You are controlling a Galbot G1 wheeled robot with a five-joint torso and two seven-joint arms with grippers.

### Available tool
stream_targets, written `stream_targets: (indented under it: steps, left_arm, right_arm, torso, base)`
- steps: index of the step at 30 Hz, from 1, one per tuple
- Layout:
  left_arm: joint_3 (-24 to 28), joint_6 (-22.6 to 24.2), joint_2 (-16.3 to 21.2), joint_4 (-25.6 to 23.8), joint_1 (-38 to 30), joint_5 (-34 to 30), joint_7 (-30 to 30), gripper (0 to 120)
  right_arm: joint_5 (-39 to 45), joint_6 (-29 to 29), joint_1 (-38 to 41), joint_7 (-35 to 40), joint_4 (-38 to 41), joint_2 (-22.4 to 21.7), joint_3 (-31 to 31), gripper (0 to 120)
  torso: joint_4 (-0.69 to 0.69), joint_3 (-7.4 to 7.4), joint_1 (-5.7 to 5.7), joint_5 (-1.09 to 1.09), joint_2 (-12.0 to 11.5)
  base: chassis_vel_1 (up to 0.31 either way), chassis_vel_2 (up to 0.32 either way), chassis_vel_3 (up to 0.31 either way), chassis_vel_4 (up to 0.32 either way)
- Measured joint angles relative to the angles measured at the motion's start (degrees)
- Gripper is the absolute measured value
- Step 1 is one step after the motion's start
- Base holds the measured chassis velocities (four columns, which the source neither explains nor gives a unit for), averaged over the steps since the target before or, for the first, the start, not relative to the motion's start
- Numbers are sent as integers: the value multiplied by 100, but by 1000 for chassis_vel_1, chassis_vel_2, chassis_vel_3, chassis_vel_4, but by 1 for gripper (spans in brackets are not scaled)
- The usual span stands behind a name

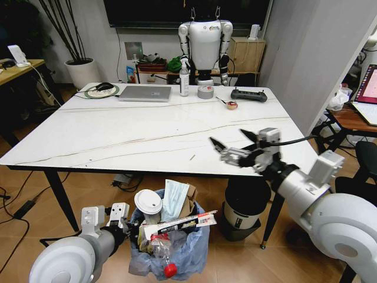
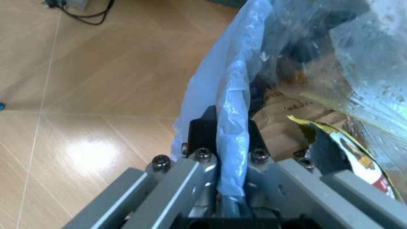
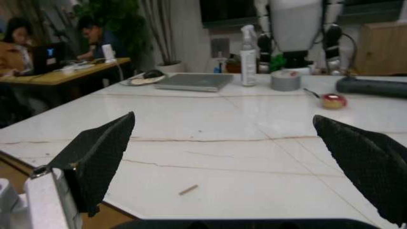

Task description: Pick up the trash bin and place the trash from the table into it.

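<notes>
Head view: left gripper [image 1: 118, 219] is clamped on the trash bin [image 1: 168, 247] rim, bin upright below the table [image 1: 118, 135] edge, stuffed with trash [image 1: 171, 221]. Right gripper [image 1: 232, 146] hovers spread to the right of a small stick [image 3: 188, 190].

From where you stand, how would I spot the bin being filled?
Find the big white table; below its near edge stands the trash bin, its rim held by the left end effector. Unlike the dark bin beside it, it wears a crinkly blue bag and overflows with litter.
</notes>
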Motion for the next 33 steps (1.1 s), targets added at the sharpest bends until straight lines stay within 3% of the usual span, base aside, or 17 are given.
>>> stream_targets:
  steps: [7,14,25,33]
  left_arm:
    - [-80,0,-230,27,165,453,174,0]
    - [-151,0,-437,-4,441,705,289,0]
    - [-170,0,-473,-74,548,721,273,0]
    - [-204,0,-517,-118,581,713,270,0]
  right_arm:
    - [-531,-30,-900,83,-1,638,456,100]
    - [-1512,-1,-1561,69,-1,1705,555,100]
    - [-1638,13,-1749,4,-1,2128,700,100]
    - [-1881,22,-2039,-105,1,2334,749,100]
  torso:
    - [1,0,0,-2,0]
    - [1,0,0,-1,0]
    - [1,-74,-63,-1,-137]
    - [0,-228,-183,-2,-411]
  base:
    - [0,0,0,0]
    - [0,0,0,0]
    - [0,0,0,0]
    - [0,0,0,0]
